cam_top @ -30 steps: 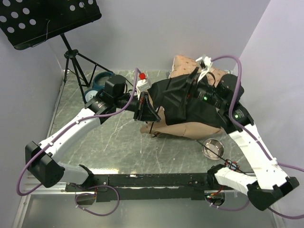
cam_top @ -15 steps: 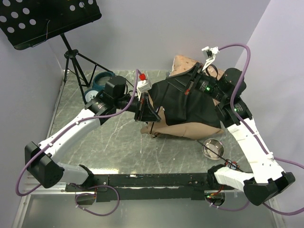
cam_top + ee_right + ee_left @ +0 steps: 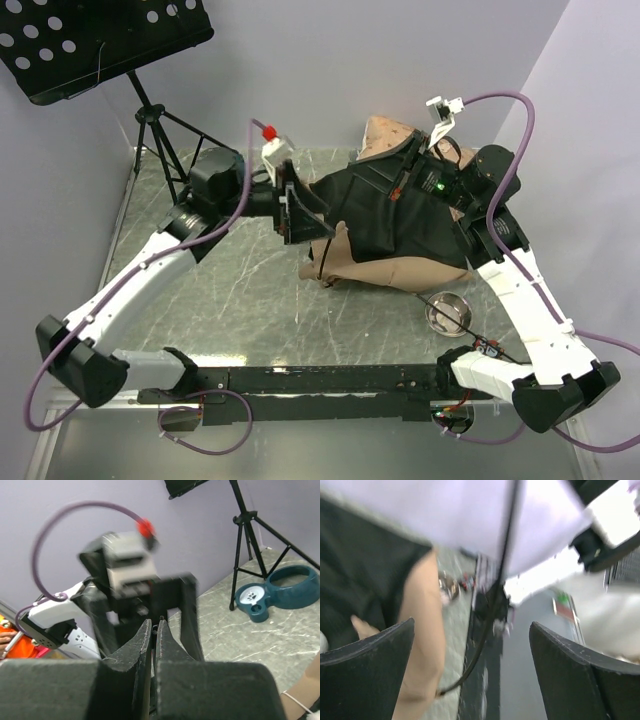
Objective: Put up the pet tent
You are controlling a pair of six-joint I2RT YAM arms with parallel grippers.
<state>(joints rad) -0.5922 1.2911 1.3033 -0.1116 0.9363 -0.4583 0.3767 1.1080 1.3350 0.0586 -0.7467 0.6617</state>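
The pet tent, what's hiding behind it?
A pinkish-beige cushion peeks out behind the pet tent. The tent and an arm cover most of it.

Left gripper (image 3: 472, 630) wide, right gripper (image 3: 153, 625) closed

L arm (image 3: 130, 285), R arm (image 3: 525, 300): white links, blk joints; purple cables (image 3: 495, 96); blk end effector fingers (image 3: 367, 652).

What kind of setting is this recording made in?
Probably a lab data-collection cell, not a home: plain lavender walls box in a marbled table, two arms are bolted at its near edge, and a music stand stands in the corner.
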